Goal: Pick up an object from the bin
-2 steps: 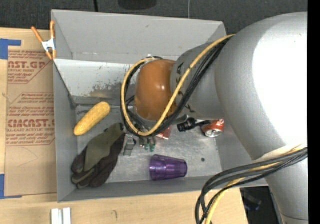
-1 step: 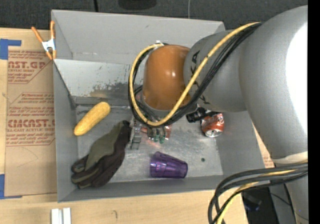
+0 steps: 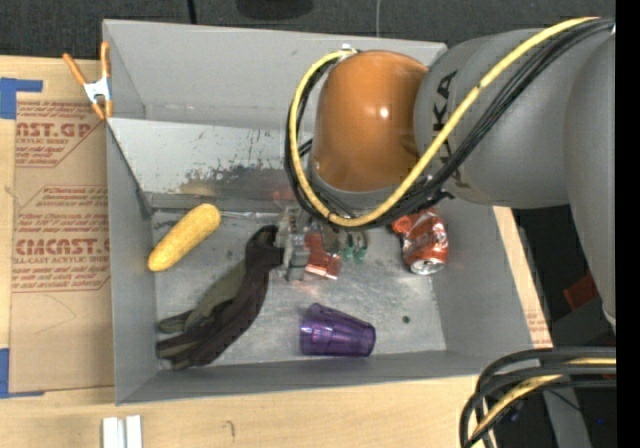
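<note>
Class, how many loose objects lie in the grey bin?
4: yellow corn cob left, dark glove lower left, purple cup bottom centre, crushed red can right. The arm may hide others.

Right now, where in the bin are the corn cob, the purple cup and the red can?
corn cob (image 3: 185,236), camera view, middle of its yellow body.
purple cup (image 3: 337,331), camera view, its side as it lies tipped over.
red can (image 3: 423,241), camera view, its dented side.
</note>
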You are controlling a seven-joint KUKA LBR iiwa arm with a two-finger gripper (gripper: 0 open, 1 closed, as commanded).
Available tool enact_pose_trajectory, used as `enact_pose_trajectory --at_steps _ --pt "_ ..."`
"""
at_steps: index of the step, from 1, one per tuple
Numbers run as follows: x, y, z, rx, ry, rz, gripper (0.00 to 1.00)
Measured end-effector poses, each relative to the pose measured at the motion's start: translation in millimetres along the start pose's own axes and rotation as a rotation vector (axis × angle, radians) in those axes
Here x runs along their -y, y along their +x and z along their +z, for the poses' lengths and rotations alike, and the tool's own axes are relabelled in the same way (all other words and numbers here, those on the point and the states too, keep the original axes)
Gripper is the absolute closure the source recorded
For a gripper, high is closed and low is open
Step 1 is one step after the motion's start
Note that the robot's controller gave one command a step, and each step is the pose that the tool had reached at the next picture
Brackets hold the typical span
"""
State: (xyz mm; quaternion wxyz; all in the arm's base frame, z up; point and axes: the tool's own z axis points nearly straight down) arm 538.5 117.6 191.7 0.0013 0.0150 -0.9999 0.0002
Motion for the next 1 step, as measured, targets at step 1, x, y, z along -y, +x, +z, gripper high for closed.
enact_pose_trajectory --at_steps 1 --pt "1.7 -3.3 -35.4 0.010 -0.002 -0.017 1.00"
